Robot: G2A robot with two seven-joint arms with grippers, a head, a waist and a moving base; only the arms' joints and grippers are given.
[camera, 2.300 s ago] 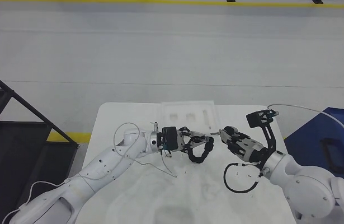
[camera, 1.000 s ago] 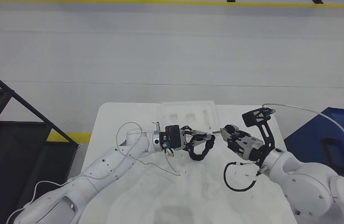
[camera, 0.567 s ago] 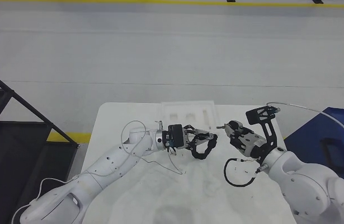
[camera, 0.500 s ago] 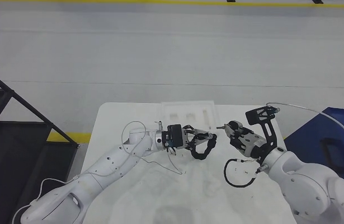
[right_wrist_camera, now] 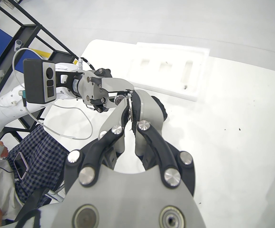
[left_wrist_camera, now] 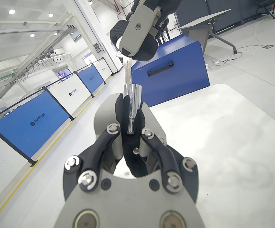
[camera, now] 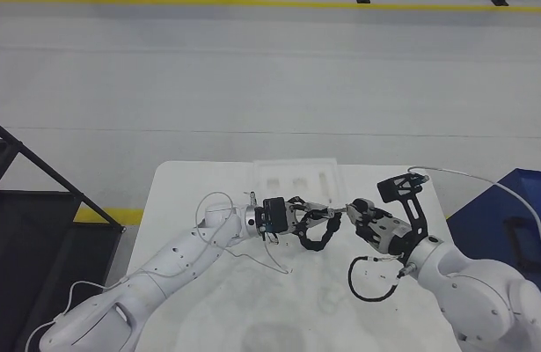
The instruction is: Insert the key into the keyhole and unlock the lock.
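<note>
Key [left_wrist_camera: 127, 71]: pinched in right gripper [right_wrist_camera: 130, 106], held above mid-table, tip at barrel end of lock [left_wrist_camera: 132, 91]. Lock: chrome barrel, black cable loop, clamped in left gripper [left_wrist_camera: 130, 105], just left of key. Foam tray [camera: 296, 172]: white, far edge of table [camera: 186, 189], three recesses; dark speck in rightmost.

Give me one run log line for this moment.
stage: insertion | left gripper: shut on lock | right gripper: shut on key | key tip: at keyhole, depth unclear
</note>
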